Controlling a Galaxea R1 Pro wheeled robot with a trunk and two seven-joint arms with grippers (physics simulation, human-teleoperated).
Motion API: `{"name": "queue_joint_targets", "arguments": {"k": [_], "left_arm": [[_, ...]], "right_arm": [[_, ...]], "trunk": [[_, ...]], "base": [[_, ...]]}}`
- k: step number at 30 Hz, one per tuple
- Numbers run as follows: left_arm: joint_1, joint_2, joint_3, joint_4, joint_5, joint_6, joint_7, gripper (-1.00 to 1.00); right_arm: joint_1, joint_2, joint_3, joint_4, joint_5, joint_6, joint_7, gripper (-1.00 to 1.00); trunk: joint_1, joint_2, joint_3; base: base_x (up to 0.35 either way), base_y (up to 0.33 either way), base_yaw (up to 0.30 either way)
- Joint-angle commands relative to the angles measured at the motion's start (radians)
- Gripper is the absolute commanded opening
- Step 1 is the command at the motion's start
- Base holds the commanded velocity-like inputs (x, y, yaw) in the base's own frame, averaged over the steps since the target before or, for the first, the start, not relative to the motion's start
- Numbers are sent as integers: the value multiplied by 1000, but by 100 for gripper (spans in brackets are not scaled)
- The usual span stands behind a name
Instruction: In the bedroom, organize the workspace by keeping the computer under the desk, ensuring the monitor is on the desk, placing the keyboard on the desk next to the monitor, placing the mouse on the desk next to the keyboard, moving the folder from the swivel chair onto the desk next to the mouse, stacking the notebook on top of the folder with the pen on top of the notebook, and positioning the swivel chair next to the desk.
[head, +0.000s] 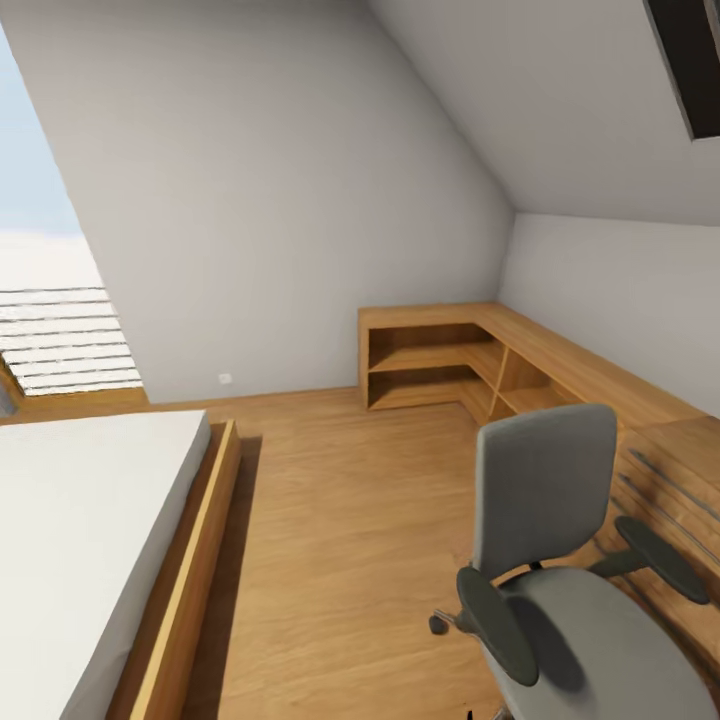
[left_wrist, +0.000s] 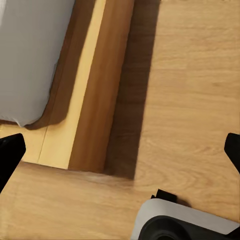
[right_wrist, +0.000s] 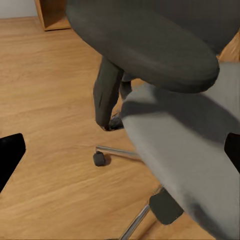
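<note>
Your left fingers (left_wrist: 9, 155) and right fingers (right_wrist: 10, 155) are showing only as black tips at the frame edges, standing wide apart and holding nothing. You are facing a wood floor (head: 340, 520) under a sloped white wall, with a bed (head: 90, 520) at your left and a low shelf unit (head: 450, 355) in the corner. The swivel chair (head: 560, 600) is sitting close at your right, grey seat bare and cut off below, one chrome castor leg (right_wrist: 107, 152) showing.

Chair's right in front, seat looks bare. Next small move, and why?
Probably turn the head and base to search for the desk. The swivel chair stands beside the low light-wood shelf unit, its seat bare with no folder on it, and the bed lies to the left. Both tools look open, the right tool over the chair seat, so nothing here is ready to grasp.
</note>
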Motion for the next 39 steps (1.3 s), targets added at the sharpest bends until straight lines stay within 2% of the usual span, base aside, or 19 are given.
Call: {"name": "queue_joint_targets", "arguments": {"k": [1, 17, 25, 31, 39], "left_arm": [[0, -1, 4, -2, -8, 0, 3, 100], [0, 0, 4, -2, -7, 0, 4, 100], [0, -1, 4, -2, -7, 0, 4, 100], [0, 0, 4, -2, -7, 0, 4, 100], [0, 0, 4, -2, -8, 1, 3, 100]], "right_arm": [[-1, 0, 9, 1, -9, -4, -2, 100], [-1, -3, 7, 2, -10, 0, 2, 100], [-1, -5, 6, 2, -11, 0, 4, 100], [-1, -7, 4, 1, -12, 0, 5, 100], [-1, -8, 3, 2, -12, 0, 5, 100]], "trunk": [[1, -1, -1], [1, -1, -1], [1, -1, -1], [1, -1, -1], [1, -1, -1]], "base": [[311, 6, 275], [319, 114, 258], [205, 219, 32], [81, 45, 2], [297, 3, 0]]}}
